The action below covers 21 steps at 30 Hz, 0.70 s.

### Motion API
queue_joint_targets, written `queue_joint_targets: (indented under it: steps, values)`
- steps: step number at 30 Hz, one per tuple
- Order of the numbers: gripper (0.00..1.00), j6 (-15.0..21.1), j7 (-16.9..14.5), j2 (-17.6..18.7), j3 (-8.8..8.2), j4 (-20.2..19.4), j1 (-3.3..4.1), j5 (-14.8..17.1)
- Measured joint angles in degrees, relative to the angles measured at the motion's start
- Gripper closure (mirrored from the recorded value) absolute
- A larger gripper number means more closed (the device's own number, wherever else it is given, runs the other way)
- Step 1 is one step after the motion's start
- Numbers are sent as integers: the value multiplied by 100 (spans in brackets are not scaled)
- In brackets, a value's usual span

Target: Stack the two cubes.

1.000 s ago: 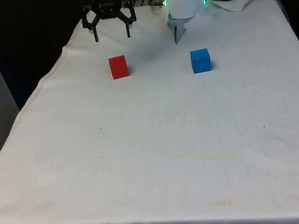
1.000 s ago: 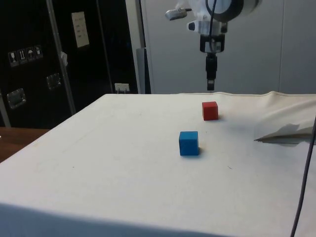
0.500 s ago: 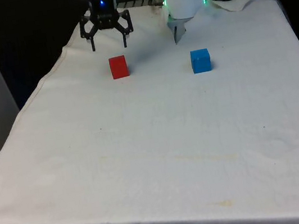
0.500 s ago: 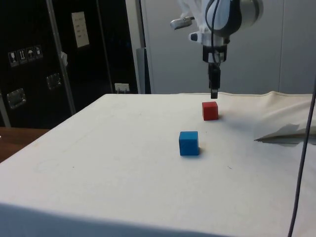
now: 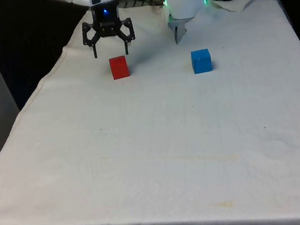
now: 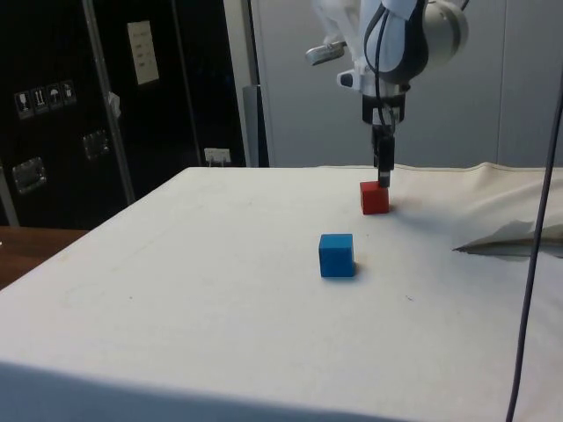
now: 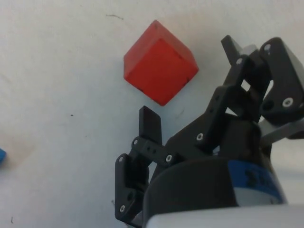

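Black claw (image 5: 111,53) with its fingers spread apart, hanging just above the red cube (image 5: 119,67) (not touching it), red cube sitting on the white-clothed bench (image 5: 161,145), blue cube (image 5: 201,61) well apart toward the front view's right

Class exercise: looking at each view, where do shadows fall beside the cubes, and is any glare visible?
Front view: the small red cube and small blue cube cast only faint, soft shadows on the white cloth. Side view: a slight dark patch sits under the blue cube. Wrist view: even light, no glare on the red cube.
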Motion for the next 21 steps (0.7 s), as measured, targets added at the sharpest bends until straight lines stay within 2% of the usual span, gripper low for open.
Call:
queue_joint_targets:
  steps: [10,21]
  values:
    - [0,-11,-6,103,97,-11,0,195]
    - [0,92,-63,286,132,23,0,355]
